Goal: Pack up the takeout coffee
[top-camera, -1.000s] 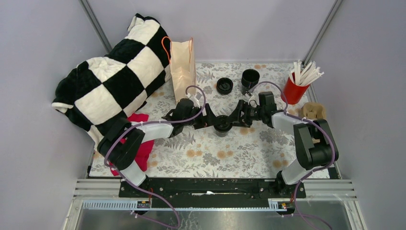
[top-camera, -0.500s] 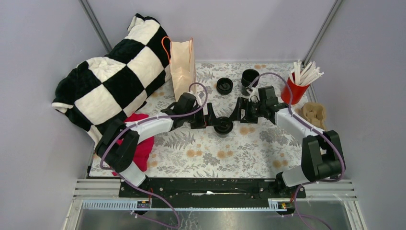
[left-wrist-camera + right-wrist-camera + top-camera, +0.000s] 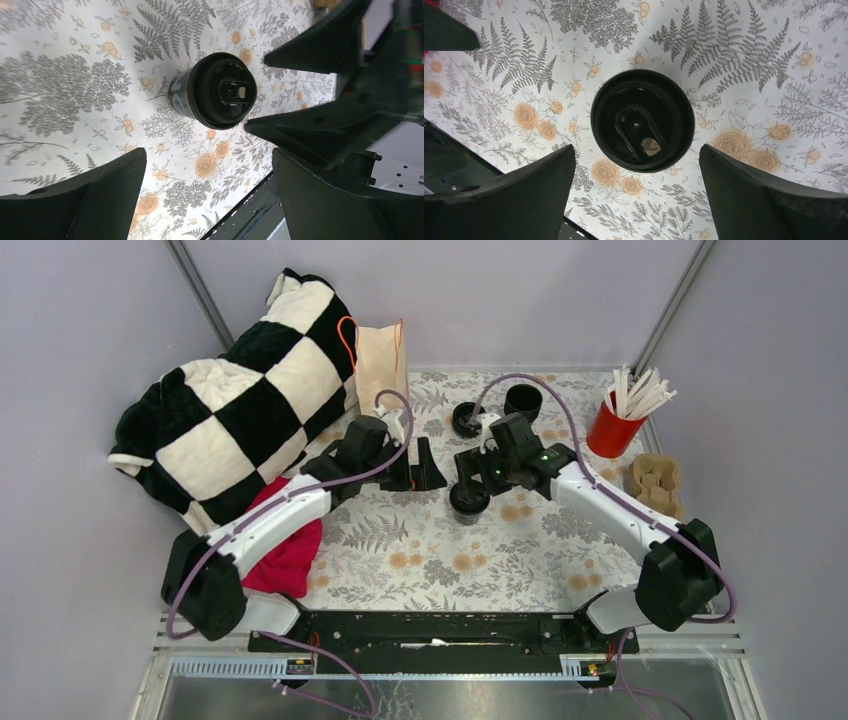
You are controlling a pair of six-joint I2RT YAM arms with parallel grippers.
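Centrally on floral table [image 3: 420, 560], upright: takeout coffee [image 3: 469, 498], small black cup, round black lid with oval recess and sip hole; right gripper [image 3: 637, 150] jaws spread wide, holding nothing, one finger either side of cup, gap visible on both sides; left gripper [image 3: 420, 468] jaws likewise wide, empty; cup just beyond its fingertips, not between them.

No legible text, brand or number anywhere. Just a pale mark on the takeout coffee [image 3: 223, 90] (its nine o'clock side, left wrist view), too blurred to read.
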